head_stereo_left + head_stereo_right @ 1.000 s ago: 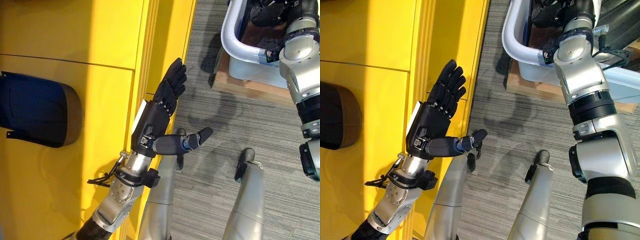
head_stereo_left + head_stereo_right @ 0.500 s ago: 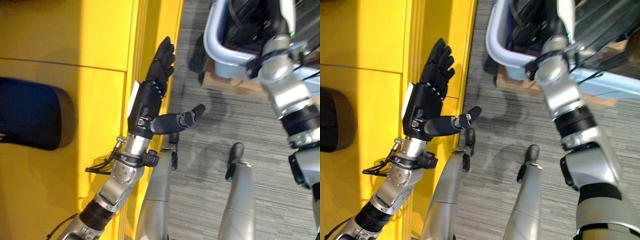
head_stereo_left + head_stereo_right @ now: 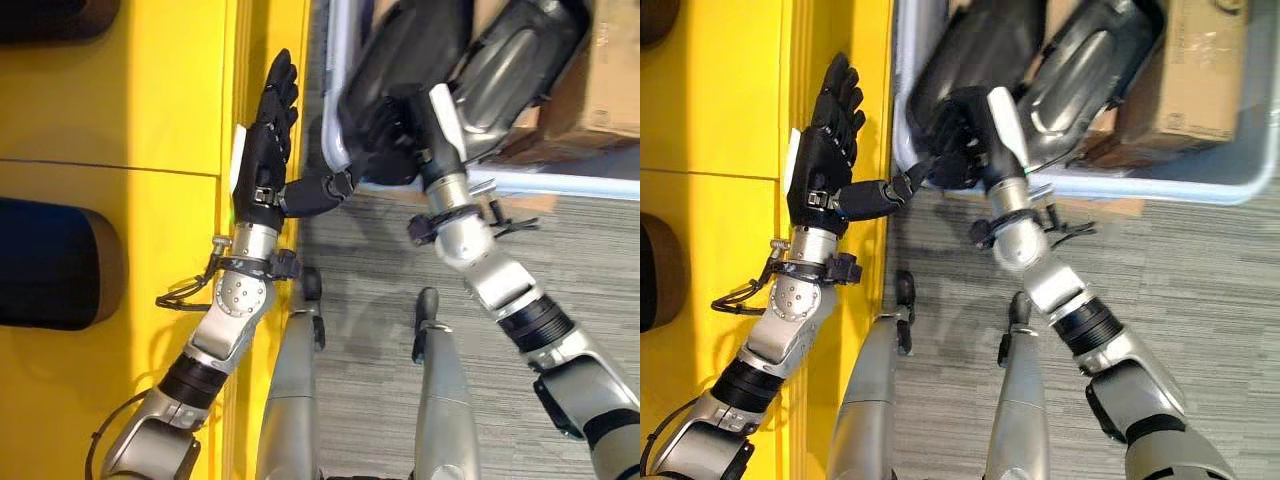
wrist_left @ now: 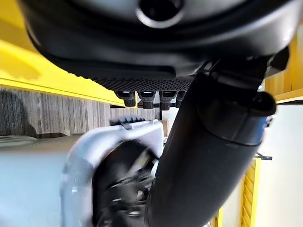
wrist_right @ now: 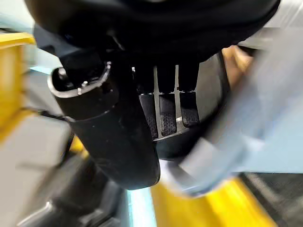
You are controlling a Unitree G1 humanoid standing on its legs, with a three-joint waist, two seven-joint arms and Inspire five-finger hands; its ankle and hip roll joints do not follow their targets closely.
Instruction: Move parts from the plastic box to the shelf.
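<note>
The pale plastic box (image 3: 560, 183) stands on the grey carpet and holds two large dark moulded parts (image 3: 400, 50) (image 3: 520, 50). My right hand (image 3: 390, 125) reaches over the box's near corner and lies against the nearer dark part (image 3: 980, 50). Its fingers (image 5: 161, 118) are closed, gripping that part. My left hand (image 3: 265, 165) is held up open beside the edge of the yellow shelf (image 3: 120, 100), with its thumb (image 4: 203, 156) pointing at the box rim (image 4: 85, 151). It holds nothing.
A dark rounded part (image 3: 50, 265) lies on the yellow shelf, and another (image 3: 50, 15) lies further along it. A cardboard box (image 3: 1200, 70) sits at the far end inside the plastic box. A wooden board (image 3: 1120, 207) shows under the box.
The camera has swung toward the box, which now sits much closer. The left hand stays open by the shelf edge; the right hand stays in the box, now on the nearer dark part.
</note>
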